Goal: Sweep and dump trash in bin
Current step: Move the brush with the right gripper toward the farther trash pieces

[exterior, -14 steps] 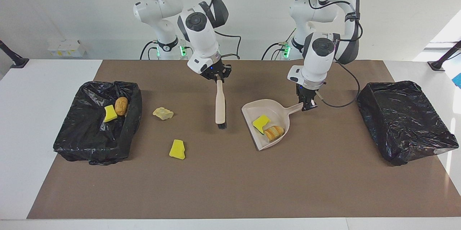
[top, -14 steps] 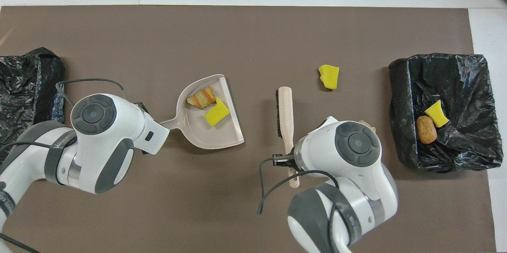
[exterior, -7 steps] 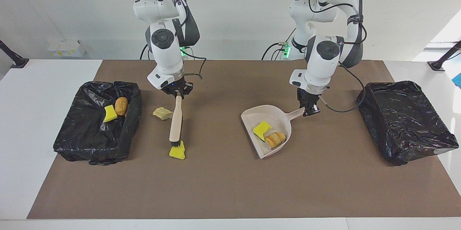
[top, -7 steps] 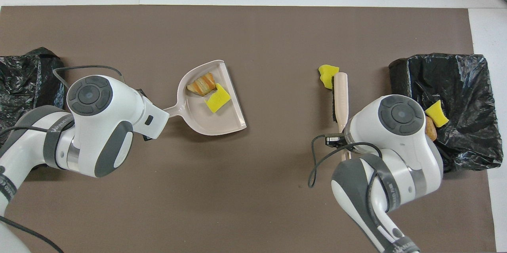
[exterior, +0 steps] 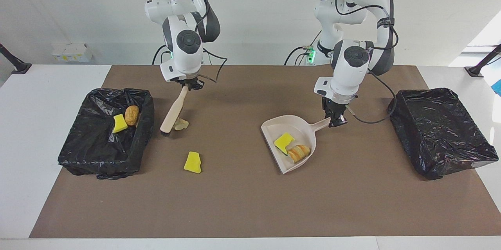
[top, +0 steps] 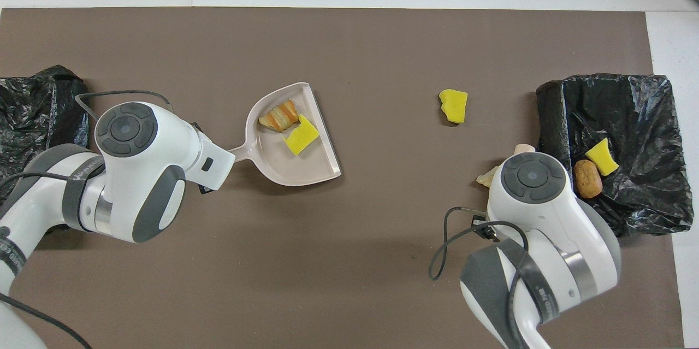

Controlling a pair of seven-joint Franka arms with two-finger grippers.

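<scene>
**Brush at the lump, pan loaded**

While the brown mat (exterior: 250,203) carries everything, the dustpan (exterior: 291,140) serves as the landmark here. The left gripper (exterior: 334,119) is clamped tight on the dustpan's handle, which points toward the left arm's end of the table. The right gripper (exterior: 190,85), well toward the right arm's end from the dustpan, is closed on the handle of the brush (exterior: 172,115), which slants down with its bristles on the mat. A pale lump (exterior: 181,125) lies touching the brush head (mostly hidden under the right arm in the overhead view). Inside the dustpan sit a yellow sponge chunk (exterior: 283,141) and a striped bread roll (exterior: 299,152), side by side. A second yellow sponge chunk (exterior: 193,162) lies alone on the mat, farther from the robots than the lump. Past the brush from the dustpan, the black-lined bin (exterior: 74,152) holds another sponge piece (exterior: 119,123) and a brown roll (exterior: 132,114). A second black-lined bin (exterior: 438,132) stands at the left arm's end.
</scene>
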